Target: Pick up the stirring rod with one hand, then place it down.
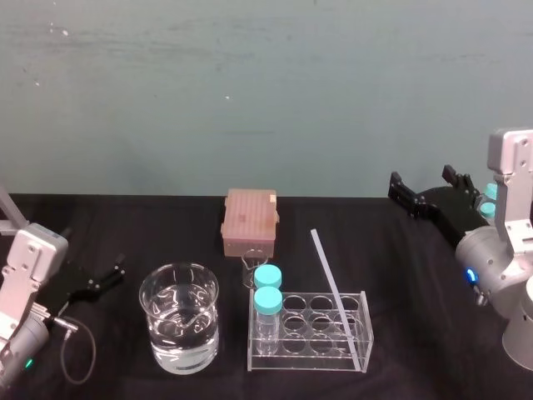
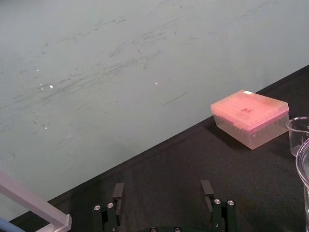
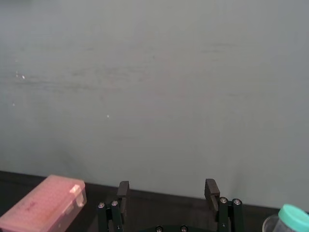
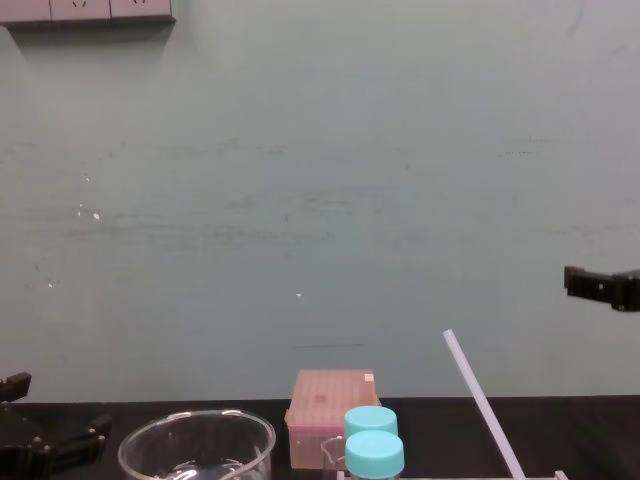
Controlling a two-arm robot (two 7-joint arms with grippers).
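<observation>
Right gripper [image 1: 423, 183] raised far right, fingers spread, empty. Left gripper [image 2: 162, 192] low near left, fingers spread. Stirring rod [image 1: 333, 287] leans in rack [image 1: 306, 357].

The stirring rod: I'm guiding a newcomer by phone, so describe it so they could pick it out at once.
On the black table, right of the glass beaker, stands a clear tube rack. The stirring rod leans in the rack's right side, its top tilted toward the left. Unlike the two short blue-capped bottles at the rack's left end, it is long, thin, white and straight.
</observation>
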